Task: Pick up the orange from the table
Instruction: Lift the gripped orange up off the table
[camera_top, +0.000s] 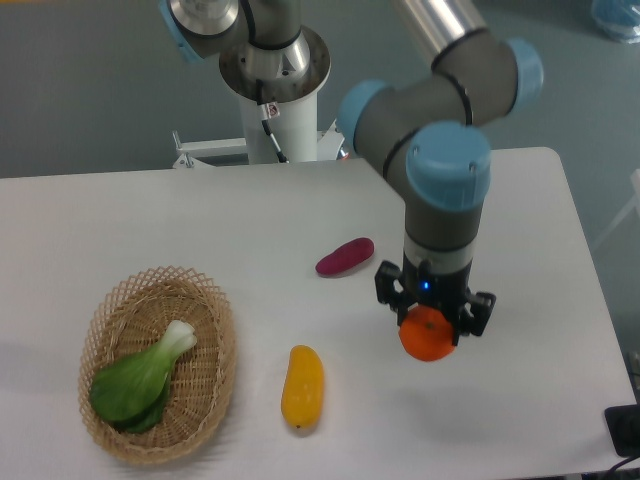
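Note:
The orange (428, 336) is a small round bright-orange fruit, held between the black fingers of my gripper (432, 322), which is shut on it. Gripper and orange hang above the white table (200, 220), over its right half. The top of the orange is hidden by the gripper body. The arm's grey and blue wrist rises straight up from the gripper.
A long yellow-orange fruit (302, 386) lies on the table left of the gripper. A purple-red oblong vegetable (345, 256) lies further back. A wicker basket (210, 330) at the left holds a green leafy vegetable (140, 378). The robot base (273, 70) stands behind the table.

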